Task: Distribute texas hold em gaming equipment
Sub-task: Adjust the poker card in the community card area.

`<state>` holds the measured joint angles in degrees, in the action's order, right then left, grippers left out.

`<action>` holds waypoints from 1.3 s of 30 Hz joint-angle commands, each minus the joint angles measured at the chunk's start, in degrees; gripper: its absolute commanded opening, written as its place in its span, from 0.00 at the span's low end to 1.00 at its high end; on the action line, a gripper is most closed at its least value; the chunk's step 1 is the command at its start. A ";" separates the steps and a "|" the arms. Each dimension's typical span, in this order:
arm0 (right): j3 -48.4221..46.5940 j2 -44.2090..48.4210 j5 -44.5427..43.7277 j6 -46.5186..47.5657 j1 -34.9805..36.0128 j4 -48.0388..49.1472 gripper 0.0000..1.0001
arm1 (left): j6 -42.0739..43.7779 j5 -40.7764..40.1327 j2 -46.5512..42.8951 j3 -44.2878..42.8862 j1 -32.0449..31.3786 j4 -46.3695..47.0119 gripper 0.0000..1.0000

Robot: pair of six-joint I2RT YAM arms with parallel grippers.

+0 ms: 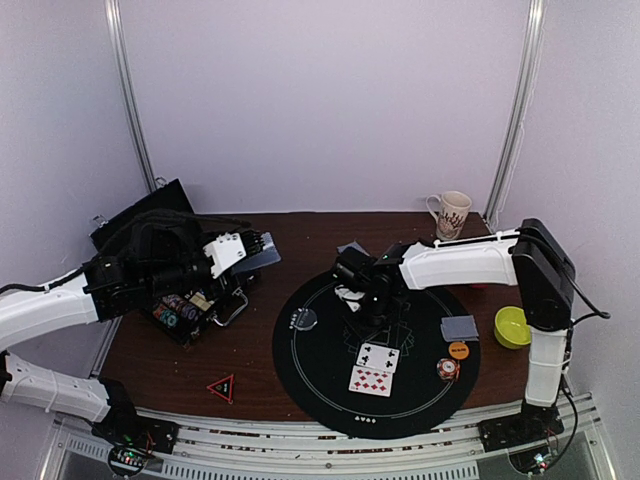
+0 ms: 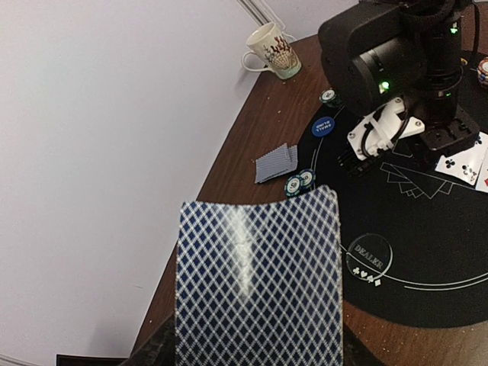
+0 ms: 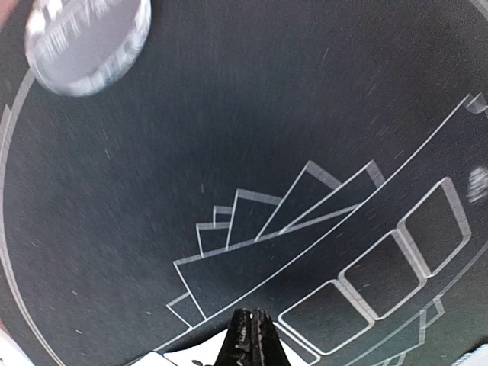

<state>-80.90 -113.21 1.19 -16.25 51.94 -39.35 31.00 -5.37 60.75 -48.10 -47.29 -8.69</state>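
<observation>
My left gripper (image 1: 252, 247) grips a blue-backed deck of cards by its sides and holds it above the table's left side. My right gripper (image 1: 372, 320) hangs low over the black round mat (image 1: 320, 372), its fingertips (image 3: 255, 339) pressed together. A white card face (image 3: 183, 357) shows just beneath them; I cannot tell if they touch. Two face-up cards (image 1: 375, 368) lie on the mat's near part. The clear dealer button (image 1: 305, 319), orange button (image 1: 458, 350), a chip (image 1: 447, 369) and a face-down card pile (image 1: 459, 327) lie on the mat. The blue button (image 2: 323, 126) lies at the mat's far edge.
A tray of chips (image 1: 185, 310) sits at the left under my left arm. A second card pile (image 2: 276, 162) and two chips (image 2: 300, 181) lie behind the mat. The patterned mug (image 1: 450, 213) stands at the back right, a green bowl (image 1: 512, 327) at the right, a red triangle (image 1: 221, 387) near front.
</observation>
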 commanded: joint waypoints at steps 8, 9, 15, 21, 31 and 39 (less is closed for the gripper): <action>8.06 13.13 -9.43 -8.14 -4.09 -6.78 0.00 | 1.15 -0.22 -0.37 -0.07 0.07 3.22 0.54; 9.71 13.85 -8.91 -8.58 -4.08 -7.24 0.00 | 1.24 -0.17 -0.33 -0.07 0.07 3.23 0.54; 17.17 16.30 -5.61 -11.08 -4.13 -6.61 0.00 | 1.00 0.40 -0.28 -0.07 0.09 3.50 0.54; 20.91 14.86 -1.90 -12.45 -3.95 -3.52 0.00 | 0.98 0.27 -0.23 -0.20 0.04 3.38 0.54; 19.91 11.05 0.77 -13.43 -0.43 -0.63 0.00 | 0.81 0.07 -0.39 -0.24 0.07 2.98 0.54; 17.61 10.13 0.24 -13.37 -0.14 0.07 0.00 | 0.64 -0.17 -0.89 0.03 0.09 2.83 0.54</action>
<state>-61.69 -101.08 0.01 -28.95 51.16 -41.17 31.66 -5.34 60.75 -48.10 -47.29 -8.69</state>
